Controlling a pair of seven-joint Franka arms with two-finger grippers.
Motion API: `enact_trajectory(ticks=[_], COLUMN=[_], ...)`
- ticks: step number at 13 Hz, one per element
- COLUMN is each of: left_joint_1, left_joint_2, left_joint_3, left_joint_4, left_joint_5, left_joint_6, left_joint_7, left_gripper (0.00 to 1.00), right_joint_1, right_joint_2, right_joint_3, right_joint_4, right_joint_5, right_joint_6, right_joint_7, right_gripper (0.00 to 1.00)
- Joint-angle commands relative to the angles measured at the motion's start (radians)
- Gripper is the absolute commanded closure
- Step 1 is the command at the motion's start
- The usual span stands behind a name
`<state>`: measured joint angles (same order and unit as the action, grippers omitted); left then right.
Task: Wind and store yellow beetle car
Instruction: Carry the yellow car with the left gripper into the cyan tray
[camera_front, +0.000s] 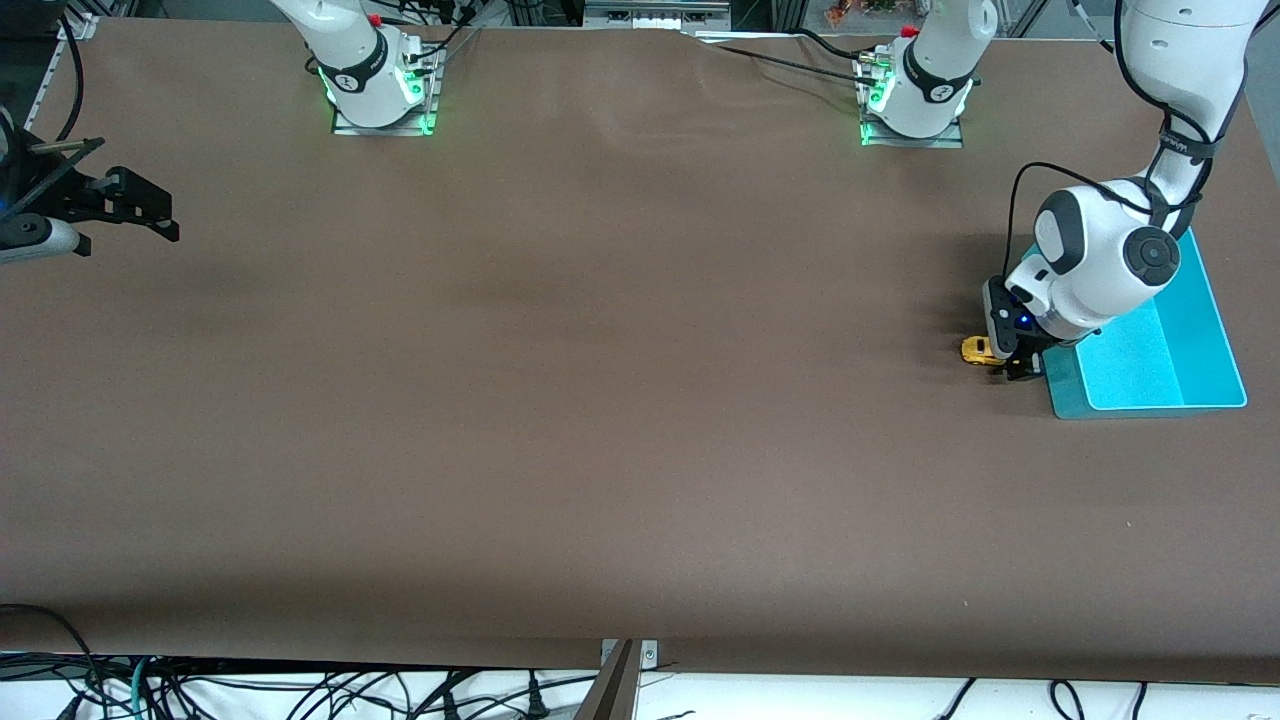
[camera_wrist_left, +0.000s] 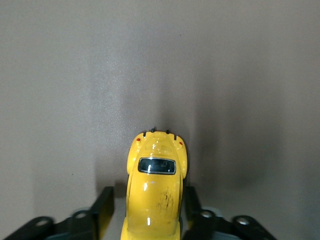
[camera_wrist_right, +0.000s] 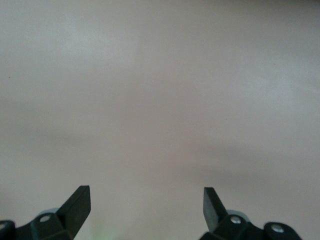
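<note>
The yellow beetle car (camera_front: 978, 350) stands on the brown table beside the teal tray, toward the left arm's end. My left gripper (camera_front: 1006, 366) is down at the table with the car between its black fingers (camera_wrist_left: 104, 210). In the left wrist view the yellow beetle car (camera_wrist_left: 152, 192) shows its rounded roof and dark window. The left gripper (camera_wrist_left: 148, 201) is open: one finger is almost against the car's side, and a narrow shadowed gap remains at the other. My right gripper (camera_front: 158, 214) waits at the right arm's end of the table, open, and the right gripper (camera_wrist_right: 147, 200) has nothing between its fingers.
A shallow teal tray (camera_front: 1205, 330) lies right beside the car, partly under the left arm's wrist. Both arm bases stand along the table edge farthest from the front camera. Cables hang below the nearest edge.
</note>
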<state>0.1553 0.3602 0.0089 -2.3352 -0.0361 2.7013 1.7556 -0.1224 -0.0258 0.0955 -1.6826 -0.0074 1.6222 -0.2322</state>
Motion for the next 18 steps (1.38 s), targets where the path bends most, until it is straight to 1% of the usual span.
enact_trajectory(ticks=[1,2,4,5,7,9,10,11,12,13,15,18], left_joint_1=[0.013,0.013,0.004,0.001,0.003,0.004,0.013,0.032,0.080,0.117,0.176,0.271], left_joint_2=[-0.029,-0.036,-0.072,-0.087,-0.109,-0.110,-0.110,-0.110,-0.113,-0.116,-0.112,-0.093], left_joint_3=[-0.009,-0.010,-0.012,-0.023,-0.033,-0.033,-0.032,-0.029,-0.029,-0.027,-0.026,-0.024], left_joint_4=[-0.013,-0.010,0.013,0.043,0.127,0.253,0.304,0.335,0.352,0.365,0.369,0.364], left_joint_5=[0.004,0.004,0.001,-0.001,-0.040,-0.050,-0.047,-0.041,-0.038,-0.038,-0.038,-0.015], left_joint_6=[0.005,-0.005,-0.096,-0.162,-0.318,-0.495,-0.555,-0.595,-0.638,-0.668,-0.663,-0.647], left_joint_7=[0.035,0.035,0.033,0.031,0.028,0.025,0.027,0.034,0.038,0.073,0.145,0.150], left_gripper=[0.91,0.92,0.92,0.92,0.92,0.92,0.92,0.91,0.91,0.91,0.91,0.90], right_joint_1=[0.017,0.017,0.017,0.015,0.017,0.017,0.017,0.017,0.017,0.017,0.015,0.017], right_joint_2=[-0.003,-0.003,-0.003,-0.003,-0.003,-0.003,-0.003,-0.003,-0.003,-0.003,-0.003,-0.003], right_joint_3=[-0.014,-0.014,-0.013,-0.014,-0.014,-0.014,-0.014,-0.014,-0.014,-0.014,-0.016,-0.017], right_joint_4=[0.004,0.004,0.004,0.004,0.004,0.004,0.004,0.004,0.004,0.004,0.004,0.004], right_joint_5=[0.000,0.000,0.000,0.000,0.000,0.000,0.001,0.000,0.000,0.000,0.000,0.000], right_joint_6=[-0.013,-0.013,-0.013,-0.013,-0.013,-0.013,-0.012,-0.013,-0.013,-0.013,-0.013,-0.013], right_joint_7=[0.013,0.011,0.010,0.010,0.008,0.007,0.005,0.005,0.005,0.005,0.005,0.004], right_gripper=[0.00,0.00,0.00,0.00,0.00,0.00,0.00,0.00,0.00,0.00,0.00,0.00])
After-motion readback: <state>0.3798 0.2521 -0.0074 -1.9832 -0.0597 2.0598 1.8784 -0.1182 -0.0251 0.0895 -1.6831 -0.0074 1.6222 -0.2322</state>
